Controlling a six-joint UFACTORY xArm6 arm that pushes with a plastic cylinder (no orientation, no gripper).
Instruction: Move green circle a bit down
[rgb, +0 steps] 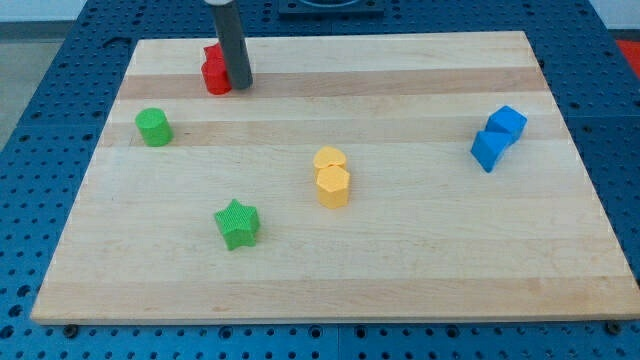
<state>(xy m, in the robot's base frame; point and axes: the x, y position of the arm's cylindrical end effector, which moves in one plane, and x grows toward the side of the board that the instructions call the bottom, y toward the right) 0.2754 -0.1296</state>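
Upright, rod stood near worktop (400, 260) top edge, my tip (240, 84) touching red block (215, 72), well above-right of green circle (154, 127); no pincer on rig.

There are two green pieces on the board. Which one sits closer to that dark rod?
The green circle, near the view's left edge. It lies just left of and below my tip; the green star sits much farther down the board.

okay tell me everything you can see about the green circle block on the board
The green circle block is a short, upright cylinder of matte, plastic-looking material, standing flat on the pale wooden board near the view's left edge, upper half. Nothing touches it. My tip is up and to the view's right, beside the red blocks.
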